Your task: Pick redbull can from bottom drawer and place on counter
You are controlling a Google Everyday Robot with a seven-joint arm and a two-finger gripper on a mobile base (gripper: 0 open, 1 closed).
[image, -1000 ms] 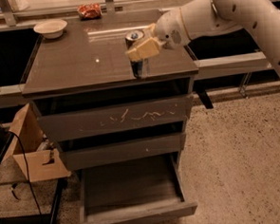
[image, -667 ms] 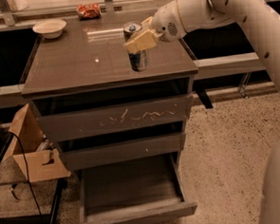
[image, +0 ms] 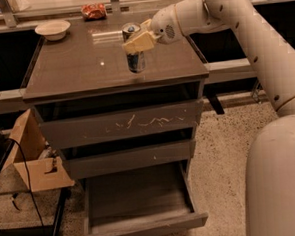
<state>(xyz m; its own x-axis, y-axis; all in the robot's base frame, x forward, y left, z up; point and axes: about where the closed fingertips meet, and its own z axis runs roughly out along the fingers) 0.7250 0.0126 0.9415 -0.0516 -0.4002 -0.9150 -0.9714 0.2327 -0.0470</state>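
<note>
My gripper [image: 139,42] is shut on the redbull can [image: 130,30], gripping it sideways around its middle. The can is upright over the middle-right of the counter [image: 74,69]. Its silver top shows above the fingers and its dark lower body shows below them. I cannot tell whether the base touches the glossy top or hangs just over its reflection. Low in the view, the bottom drawer [image: 144,224] is pulled out, and nothing shows inside it.
A white bowl [image: 52,28] sits at the counter's back left, with a red snack packet [image: 93,11] to its right at the back edge. The scratched upper drawer front [image: 123,124] is slightly out. A cardboard box [image: 35,164] stands at the left, and my arm and body [image: 281,172] fill the right.
The gripper, with the can in it, has shifted a little to the left and farther toward the back of the counter. The drawers have not moved.
</note>
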